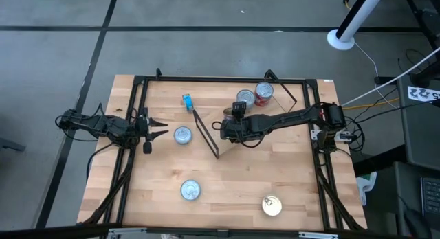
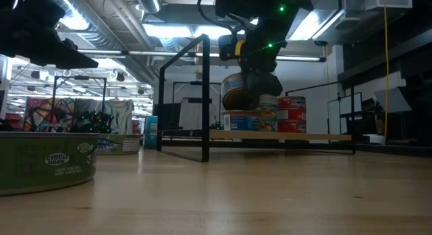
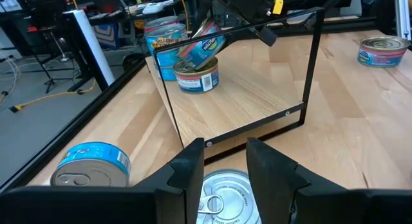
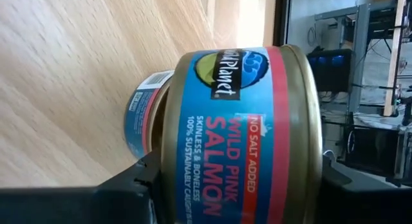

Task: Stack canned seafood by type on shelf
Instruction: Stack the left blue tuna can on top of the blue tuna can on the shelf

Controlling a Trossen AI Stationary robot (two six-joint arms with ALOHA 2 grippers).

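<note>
Blue/red "Wild Pink Salmon" tin (image 4: 241,137), gold rims, tilted in right end effector (image 4: 235,185).

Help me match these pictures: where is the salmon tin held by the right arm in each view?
High: hidden beneath right gripper, mid-shelf.
Low: salmon tin, tilted, upper centre.
Left wrist: upper centre.
Right wrist: fills the centre.
Landmark: the tin below it.

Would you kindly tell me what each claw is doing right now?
Left claw: open, empty, just above a loose tin.
Right claw: shut on a salmon tin, tilted above another tin on the shelf.
</note>
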